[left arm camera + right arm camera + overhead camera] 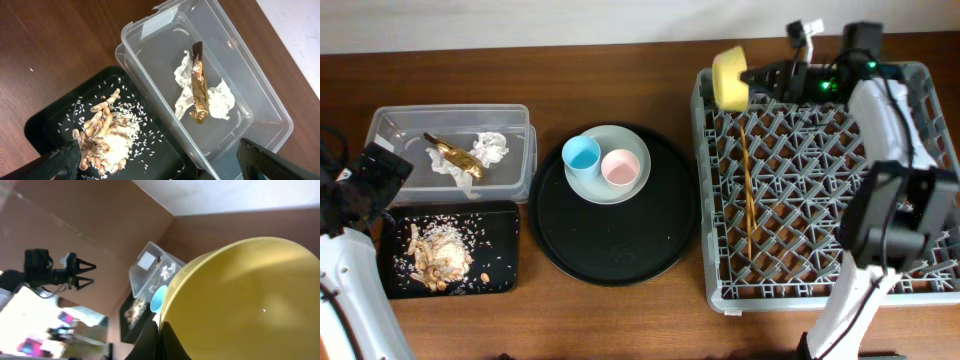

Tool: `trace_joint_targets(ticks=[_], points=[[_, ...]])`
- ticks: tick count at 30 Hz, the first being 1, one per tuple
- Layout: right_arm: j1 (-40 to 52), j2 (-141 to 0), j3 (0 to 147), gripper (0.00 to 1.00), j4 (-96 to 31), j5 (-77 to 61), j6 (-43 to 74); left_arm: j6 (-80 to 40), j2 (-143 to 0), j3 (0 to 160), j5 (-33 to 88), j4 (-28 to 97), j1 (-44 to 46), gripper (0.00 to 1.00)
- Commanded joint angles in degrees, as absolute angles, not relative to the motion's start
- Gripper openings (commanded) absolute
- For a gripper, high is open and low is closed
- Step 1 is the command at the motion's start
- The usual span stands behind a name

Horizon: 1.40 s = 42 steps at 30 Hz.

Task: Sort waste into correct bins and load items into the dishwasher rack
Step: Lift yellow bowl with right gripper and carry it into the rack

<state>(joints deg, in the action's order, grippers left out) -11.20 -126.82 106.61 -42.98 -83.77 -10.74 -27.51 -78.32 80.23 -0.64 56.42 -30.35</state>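
Now | step: loading bowl point(729, 80) into rack point(718, 290) | right fingers point(150, 345) clenched on bowl rim, over rack's far-left corner | left fingers point(60, 160) spread, empty | next: lower between pegs, release.

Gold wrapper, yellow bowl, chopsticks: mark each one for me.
gold wrapper point(198, 85), left wrist view, middle of its length.
yellow bowl point(728, 80), overhead view, centre of its visible side.
chopsticks point(748, 185), overhead view, midway along the pair.

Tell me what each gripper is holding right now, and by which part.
The right gripper holds the yellow bowl by its rim, with the bowl tipped on edge. The left gripper is open and holds nothing.
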Motion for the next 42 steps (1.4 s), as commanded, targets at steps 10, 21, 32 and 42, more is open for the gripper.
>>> trace_joint_targets(ticks=[10,21,32,42], points=[[-10.7,-130.4,107.2,0.04,-42.2,-88.9,5.8,-27.4,-78.2,81.0,-0.9,56.5,-30.5,0.99],[-8.3,-129.9,112.5,0.04,-43.2,-88.9,7.5,-27.4,-78.2,81.0,-0.9,56.5,-30.5,0.99],[-15.6,-129.9,100.9,0.06,-44.1,-88.1,-0.9,-27.4,-78.2,81.0,-0.9,56.5,-30.5,0.99],[-19.0,-121.8,104.0,0.6,-47.2,-77.2,1.0,-27.4,-78.2,81.0,-0.9,56.5,-30.5,0.99]])
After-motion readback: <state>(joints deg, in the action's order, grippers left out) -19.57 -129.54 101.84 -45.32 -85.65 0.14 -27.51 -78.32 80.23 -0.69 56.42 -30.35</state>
